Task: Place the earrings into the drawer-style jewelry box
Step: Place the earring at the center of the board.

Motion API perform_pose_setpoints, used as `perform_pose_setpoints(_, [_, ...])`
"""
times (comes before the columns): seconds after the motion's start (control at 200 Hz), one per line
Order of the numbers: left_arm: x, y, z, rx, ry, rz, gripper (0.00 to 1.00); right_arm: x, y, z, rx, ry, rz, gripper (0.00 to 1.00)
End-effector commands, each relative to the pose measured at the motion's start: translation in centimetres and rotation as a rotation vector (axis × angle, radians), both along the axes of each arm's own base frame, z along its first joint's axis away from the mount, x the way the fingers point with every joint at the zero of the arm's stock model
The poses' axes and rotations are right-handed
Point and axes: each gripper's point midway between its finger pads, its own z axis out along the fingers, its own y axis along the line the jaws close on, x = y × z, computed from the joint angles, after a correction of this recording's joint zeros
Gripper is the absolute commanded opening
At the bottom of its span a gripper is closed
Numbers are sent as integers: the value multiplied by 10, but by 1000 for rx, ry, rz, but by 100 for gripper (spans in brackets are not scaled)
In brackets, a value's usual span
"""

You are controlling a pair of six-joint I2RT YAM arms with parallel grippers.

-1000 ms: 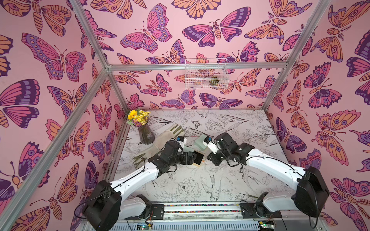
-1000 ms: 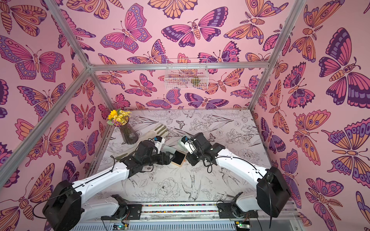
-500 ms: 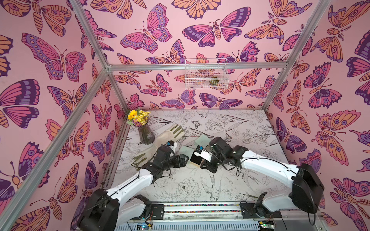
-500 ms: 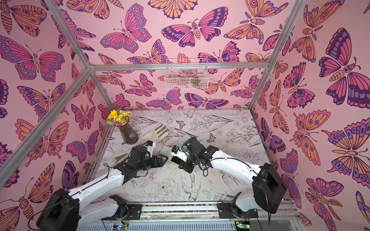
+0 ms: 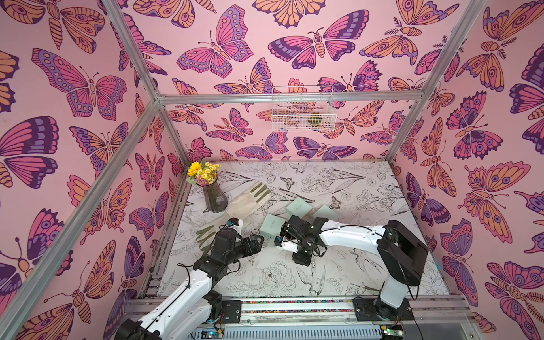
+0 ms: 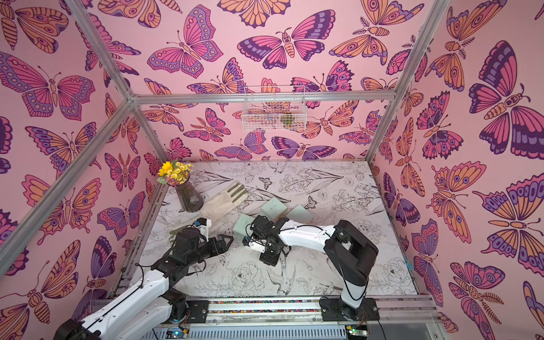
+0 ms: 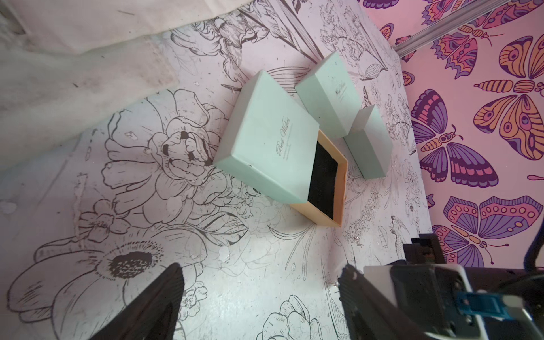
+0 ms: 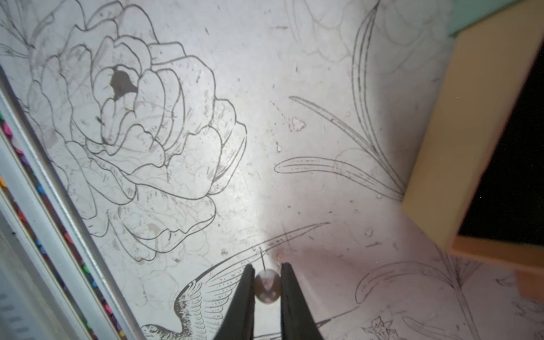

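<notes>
While the left gripper (image 7: 260,269) gapes empty, the right gripper (image 8: 267,266) pinches a pearl earring (image 8: 266,287), its post faint.

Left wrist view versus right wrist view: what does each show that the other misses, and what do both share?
Only the left wrist view: the whole mint jewelry box, a neighbouring mint box, a pale glove and the open left end effector. Only the right wrist view: a pearl earring pinched in the right end effector, and the front rail. Both: the tan drawer, black-lined and partly pulled out, on the floral table.
</notes>
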Motion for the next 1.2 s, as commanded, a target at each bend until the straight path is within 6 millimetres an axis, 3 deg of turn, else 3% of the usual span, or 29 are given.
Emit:
perform_pose_setpoints(0.0, [2, 1, 1, 13, 5, -1, 84, 0, 0, 0, -46, -18, 35, 10])
perform_pose_setpoints(0.421, [4, 0, -1, 20, 10, -8, 83, 3, -2, -14, -94, -34, 35, 16])
perform_pose_setpoints(0.811, [3, -4, -10, 28, 40, -33, 83, 7, -6, -14, -96, -66, 16, 30])
perform_pose_setpoints(0.926, [2, -5, -15, 35, 57, -47, 83, 7, -10, -13, -99, -77, 9, 31])
perform_pose_setpoints(0.941, [9, -8, -3, 25, 30, -50, 83, 7, -10, -13, -98, -79, 7, 32])
perform_pose_setpoints(0.981, [10, -10, -2, 23, 29, -57, 83, 7, -11, -12, -98, -84, 5, 32])
perform_pose_setpoints(1.197, [12, -14, -7, 30, 59, -78, 82, 7, -15, -9, -92, -104, 1, 31])
